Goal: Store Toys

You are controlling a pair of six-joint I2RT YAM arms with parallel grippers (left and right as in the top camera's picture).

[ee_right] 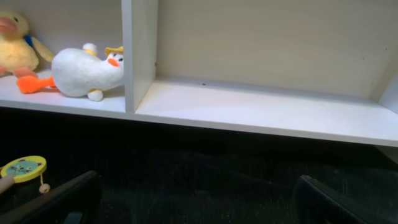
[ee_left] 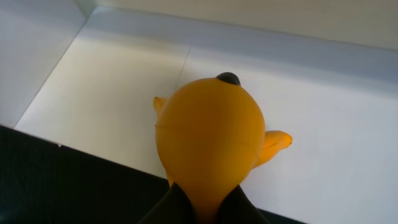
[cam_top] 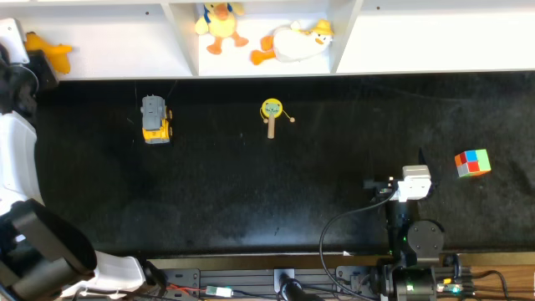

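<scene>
We shd set orange duck (ee_left: 208, 140) deep in shelf (ee_left: 112, 99), left gripper (ee_left: 205, 204) clenched on it, then let go; right gripper (ee_right: 196, 205) jaws released.

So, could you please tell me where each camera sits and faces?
Top view: overhead, looking down on black table and white shelf; left arm, right arm show.
Left wrist: on left arm, facing shelf; left gripper holds orange rubber duck.
Right wrist: on right arm, facing shelf; open right gripper shows.
Top and right wrist share the white plush goose.
</scene>
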